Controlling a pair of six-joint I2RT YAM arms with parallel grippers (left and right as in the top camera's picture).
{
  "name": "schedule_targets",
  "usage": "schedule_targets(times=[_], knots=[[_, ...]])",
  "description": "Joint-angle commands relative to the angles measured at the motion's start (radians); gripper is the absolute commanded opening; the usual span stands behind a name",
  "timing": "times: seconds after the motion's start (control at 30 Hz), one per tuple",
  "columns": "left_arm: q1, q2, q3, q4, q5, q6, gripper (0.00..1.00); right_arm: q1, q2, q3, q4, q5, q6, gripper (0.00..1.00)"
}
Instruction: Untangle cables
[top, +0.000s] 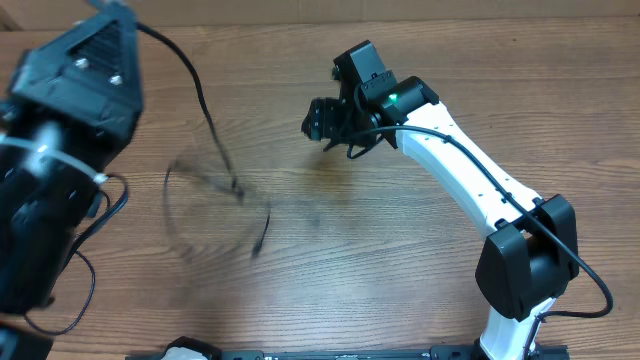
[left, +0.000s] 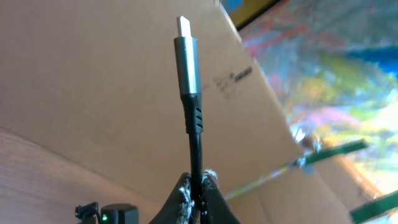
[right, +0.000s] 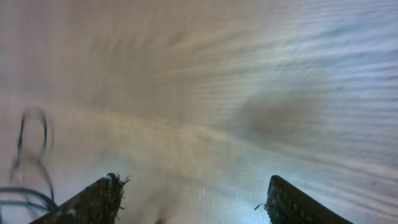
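A: Start closest in. What has the left hand (left: 198, 198) got?
B: Its fingers are pinched shut on one thin black cable (left: 195, 146), a little below the ribbed collar (left: 194, 118); the silver plug (left: 188, 59) stands up toward 12 o'clock in the wrist view
A: And from there?
B: Seen from overhead, that strand drops from the raised hand along an 11-to-5 line and hangs above the bench (top: 420, 250) in a loose tangle (top: 205, 205) of faint, blurred loops, with one short dark end (top: 260, 237) at its 4 o'clock edge
A: Right hand (top: 328, 122)?
B: Farther out, empty, fingers spread wide above bare bench. The tangle hangs at its 8 o'clock, near but apart; its own camera catches only a loop (right: 31, 134) at the 9 o'clock edge
A: So which arm goes in?
B: I'd judge the right, since it's free and nearer the loops; it should cross the strand's line, not run along it
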Motion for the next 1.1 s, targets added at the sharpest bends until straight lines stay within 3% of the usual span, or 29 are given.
schedule_targets(times=[0.0, 0.2, 0.4, 0.5, 0.93, 1.07], knots=[[0.006, 0.087, 0.002, 0.005, 0.171, 0.147, 0.04, -0.009, -0.075, 0.01, -0.051, -0.195, -0.259, 0.76], [0.007, 0.182, 0.002, 0.005, 0.404, 0.26, 0.04, -0.009, -0.137, 0.01, -0.192, -0.322, -0.497, 0.79], [0.037, 0.241, 0.002, 0.002, 0.555, 0.268, 0.04, -0.009, -0.14, 0.009, -0.294, -0.35, -0.636, 0.79], [0.056, 0.257, 0.002, -0.032, 0.564, 0.274, 0.04, -0.015, -0.14, 0.009, -0.307, -0.327, -0.639, 0.78], [0.059, 0.43, 0.002, -0.328, 0.559, 0.523, 0.04, -0.149, -0.14, 0.009, -0.331, -0.288, -0.517, 0.79], [0.059, 0.483, 0.002, -0.378, 0.451, 0.544, 0.04, -0.15, -0.14, 0.008, -0.33, -0.195, -0.435, 0.79]])
